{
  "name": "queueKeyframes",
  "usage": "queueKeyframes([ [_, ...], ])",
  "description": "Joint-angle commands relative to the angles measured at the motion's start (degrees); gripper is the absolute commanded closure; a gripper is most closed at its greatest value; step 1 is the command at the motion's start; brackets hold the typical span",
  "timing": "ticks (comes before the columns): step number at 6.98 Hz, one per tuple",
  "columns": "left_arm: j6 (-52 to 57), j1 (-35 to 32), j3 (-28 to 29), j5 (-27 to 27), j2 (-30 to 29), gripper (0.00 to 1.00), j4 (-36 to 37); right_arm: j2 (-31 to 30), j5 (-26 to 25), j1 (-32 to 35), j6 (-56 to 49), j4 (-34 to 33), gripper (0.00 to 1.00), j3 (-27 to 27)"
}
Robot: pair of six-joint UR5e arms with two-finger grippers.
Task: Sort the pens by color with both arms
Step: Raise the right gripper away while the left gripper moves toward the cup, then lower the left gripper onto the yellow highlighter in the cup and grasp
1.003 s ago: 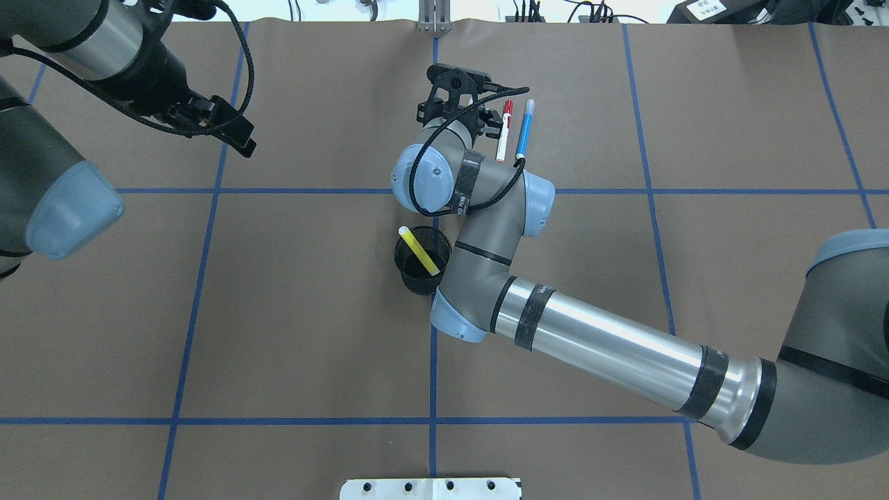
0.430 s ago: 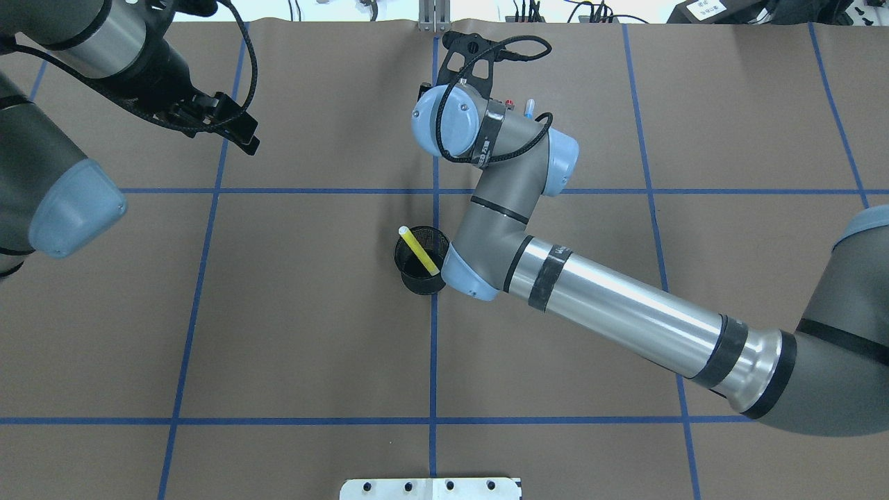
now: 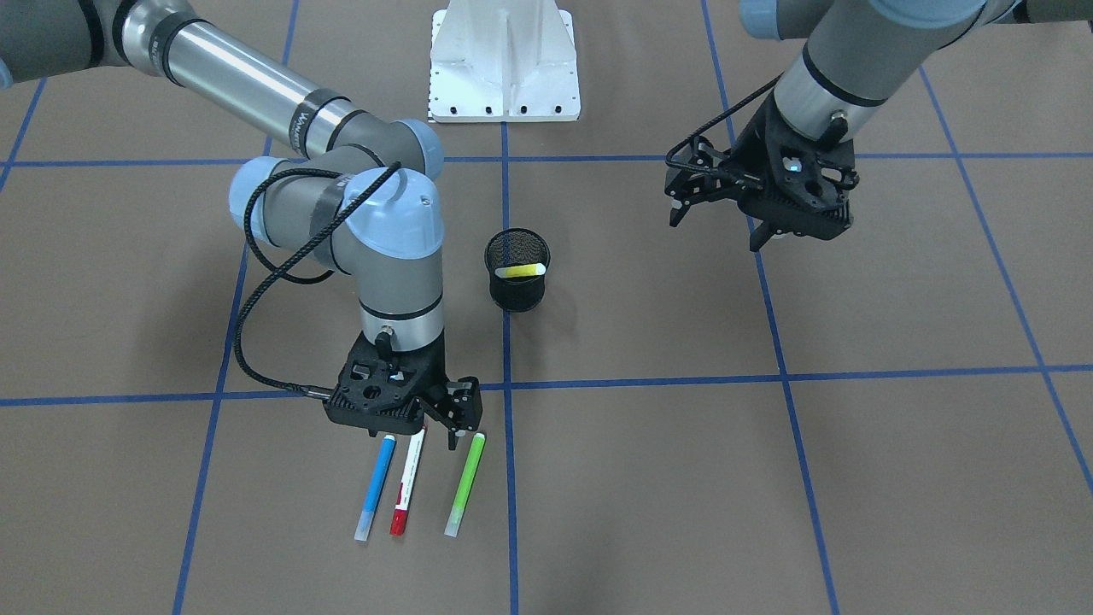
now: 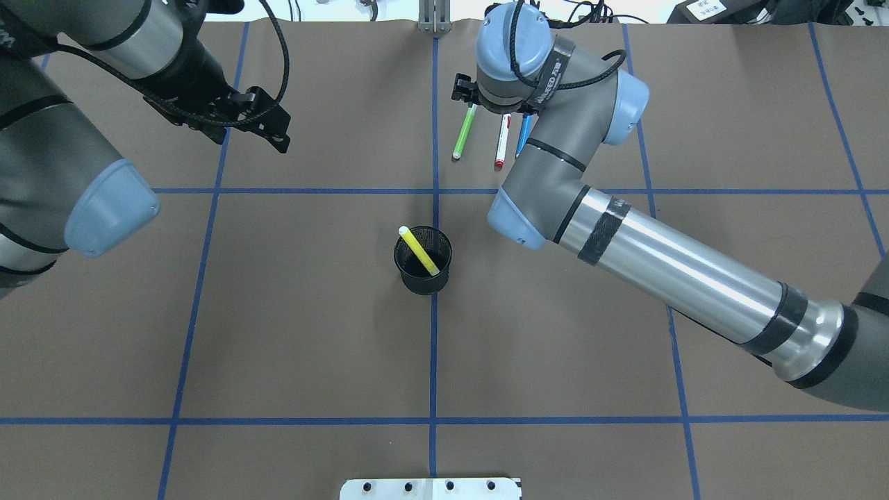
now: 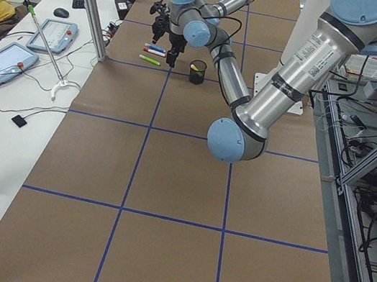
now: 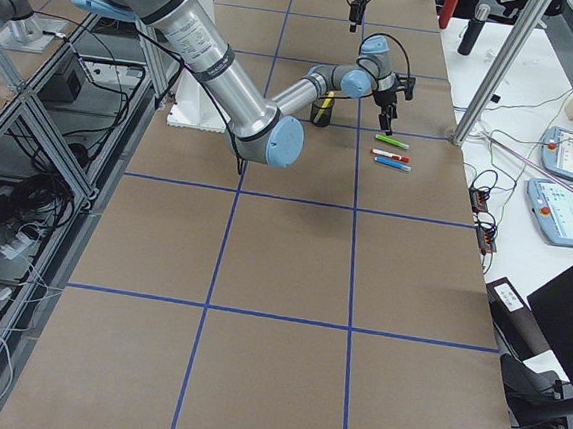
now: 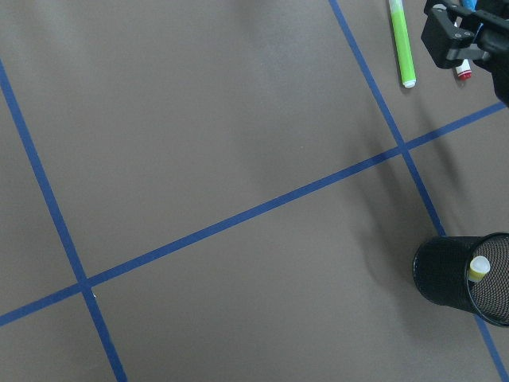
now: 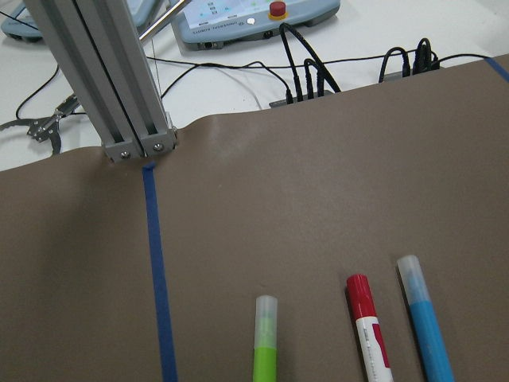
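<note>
Hovering over the ends of the blue pen point(image 3: 374, 487), the red-capped white pen point(image 3: 408, 483) and the lime green pen point(image 3: 465, 484), laid side by side on the counter point(image 3: 683, 470), the right hand point(image 3: 444, 427) is seen empty, fingers apart. The yellow pen point(image 3: 521, 271) is leaned inside the black mesh cup point(image 3: 517, 295). The left hand point(image 3: 683, 192) is held well apart from them, fingers spread.

1 blue pen point(image 3: 376, 487), 1 red/white pen point(image 3: 408, 483), 1 green pen point(image 3: 465, 483), 1 yellow pen point(image 3: 521, 271), 1 mesh cup point(image 3: 517, 295), 2 arms point(image 4: 660, 257) point(image 4: 42, 139)
</note>
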Motion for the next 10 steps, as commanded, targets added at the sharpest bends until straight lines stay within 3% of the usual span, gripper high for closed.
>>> queueKeyframes([
  [1, -10.4, 3.8, 4.6, 0.0, -3.9, 0.01, -2.6, -4.7, 14.1, 4.9, -6.5, -6.6, 0.01, 8.6],
  [3, -20.7, 6.6, 14.4, 0.1, -5.3, 0.01, -16.9, -10.9, 18.5, 6.3, -13.2, -10.7, 0.01, 16.0],
  [5, -25.6, 9.2, 20.3, 0.2, -7.9, 0.01, -20.1, -11.1, 19.6, 6.9, -21.9, -26.8, 0.01, 22.9],
  [6, -26.0, 10.3, 21.8, 0.2, -8.6, 0.02, -20.1, -11.5, 19.6, 6.9, -22.9, -28.4, 0.01, 23.9],
  [8, -26.4, 11.8, 22.6, 0.4, -9.1, 0.14, -20.2, -11.6, 19.6, 6.9, -23.0, -28.4, 0.01, 24.1],
  [10, -26.5, 13.1, 23.9, 0.4, -9.7, 0.44, -22.3, -11.6, 19.5, 6.9, -23.0, -28.4, 0.01, 24.1],
])
